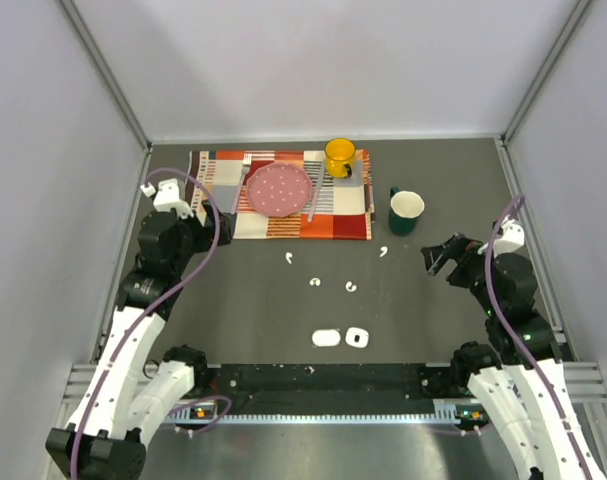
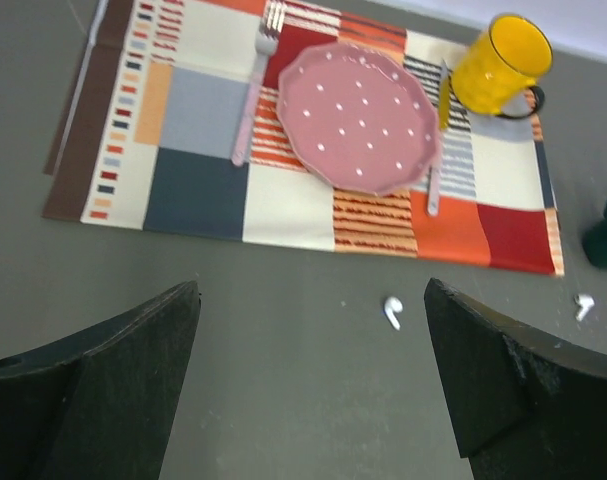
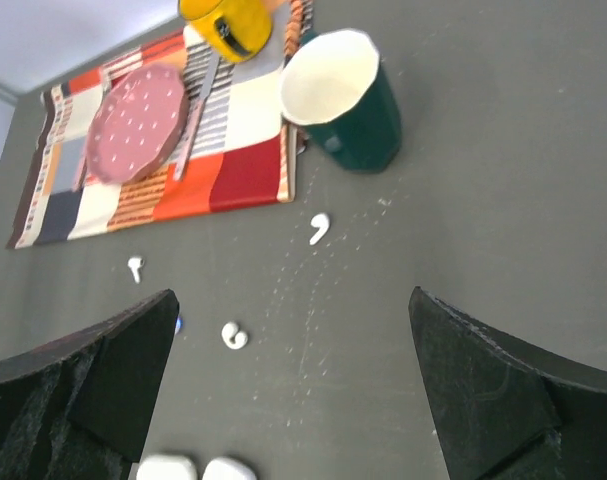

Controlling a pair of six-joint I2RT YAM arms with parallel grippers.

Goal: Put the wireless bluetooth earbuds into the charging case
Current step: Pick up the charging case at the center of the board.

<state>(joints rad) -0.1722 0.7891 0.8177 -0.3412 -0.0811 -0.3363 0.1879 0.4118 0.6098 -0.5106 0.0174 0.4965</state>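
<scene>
Your left tool (image 2: 311, 318) and right tool (image 3: 293, 318) gape wide, empty; earbuds (image 1: 314, 282) scattered centre-frame on tabletop (image 1: 433, 320), above charging cases (image 1: 326, 338); probably light, slick, skittish; pinch across the head.

Robot lab cell: white panel walls (image 1: 333, 60), aluminium frame post (image 1: 106, 75), dark table (image 1: 263, 310)

Dark table (image 1: 433, 330) with patterned placemat (image 1: 218, 190), green mug (image 1: 405, 212), four earbuds (image 1: 314, 283), two white cases (image 1: 326, 338)
</scene>
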